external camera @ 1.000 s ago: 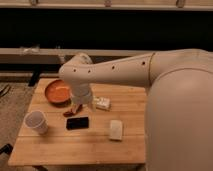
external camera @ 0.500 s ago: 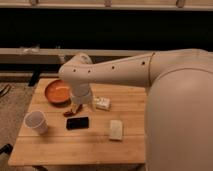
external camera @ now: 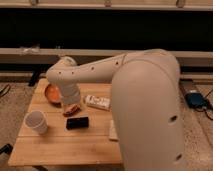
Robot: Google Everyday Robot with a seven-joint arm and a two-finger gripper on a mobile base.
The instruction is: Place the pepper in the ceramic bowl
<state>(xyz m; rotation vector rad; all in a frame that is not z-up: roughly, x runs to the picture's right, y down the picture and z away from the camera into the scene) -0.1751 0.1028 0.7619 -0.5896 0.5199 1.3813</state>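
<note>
The pepper (external camera: 70,110) is small, slim and dark red, and lies on the wooden table (external camera: 60,145) just above the black phone. The ceramic bowl (external camera: 51,93) is shallow and orange. It sits at the table's back left, partly hidden by my arm. My gripper (external camera: 71,105) is at the end of the big white arm. It hangs low over the table, right above the pepper and just to the right of the bowl. The arm's wrist covers most of it.
A white cup (external camera: 36,122) stands at the front left. A flat black phone (external camera: 77,122) lies below the pepper. A white packet (external camera: 97,102) lies right of the gripper, and a pale block (external camera: 113,130) lies by the arm's body. A dark wall and ledge run behind the table.
</note>
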